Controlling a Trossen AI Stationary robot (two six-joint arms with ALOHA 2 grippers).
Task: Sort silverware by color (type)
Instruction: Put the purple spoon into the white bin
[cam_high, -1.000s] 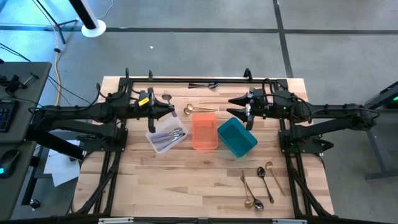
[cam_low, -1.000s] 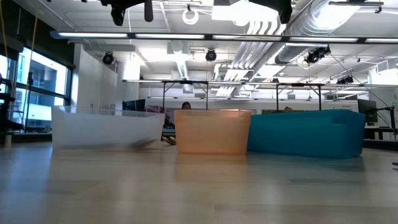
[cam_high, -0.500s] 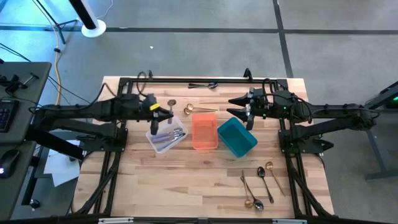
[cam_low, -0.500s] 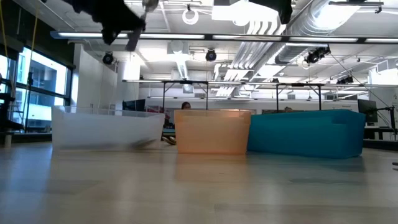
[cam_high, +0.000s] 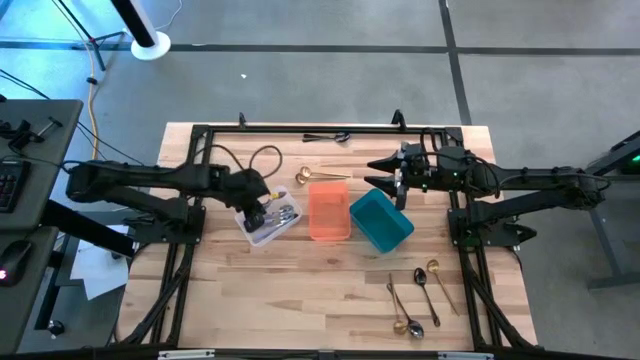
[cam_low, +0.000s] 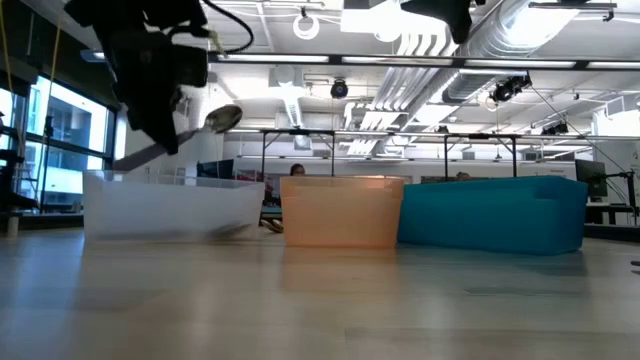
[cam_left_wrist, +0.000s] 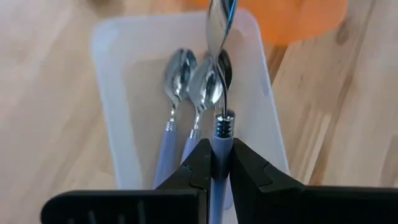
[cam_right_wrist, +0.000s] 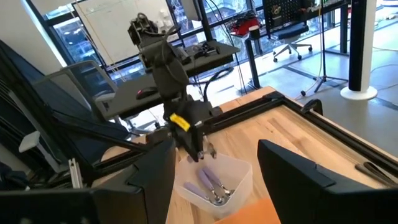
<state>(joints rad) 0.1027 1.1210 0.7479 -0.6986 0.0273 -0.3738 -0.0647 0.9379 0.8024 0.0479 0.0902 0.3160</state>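
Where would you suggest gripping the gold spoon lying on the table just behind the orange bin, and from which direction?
Probably at the middle of the thin handle of the gold spoon, coming straight down from above. It lies flat on the table with its bowl pointing left, so jaws set across the handle should close on it, clear of the orange bin.

Evenly and brightly lit from above by ceiling strip lights (cam_low: 400, 62), glaring white in the low view. Only soft, faint shadows on the table (cam_high: 300, 290) in the high view. Foreground tabletop blurred at table height; left hand (cam_low: 150, 110) dark, smeared and backlit there. Sharp reflections on the silver spoon (cam_left_wrist: 219, 37) in the left wrist view, near edges soft. Daylight through windows (cam_right_wrist: 93, 18) in the right wrist view.
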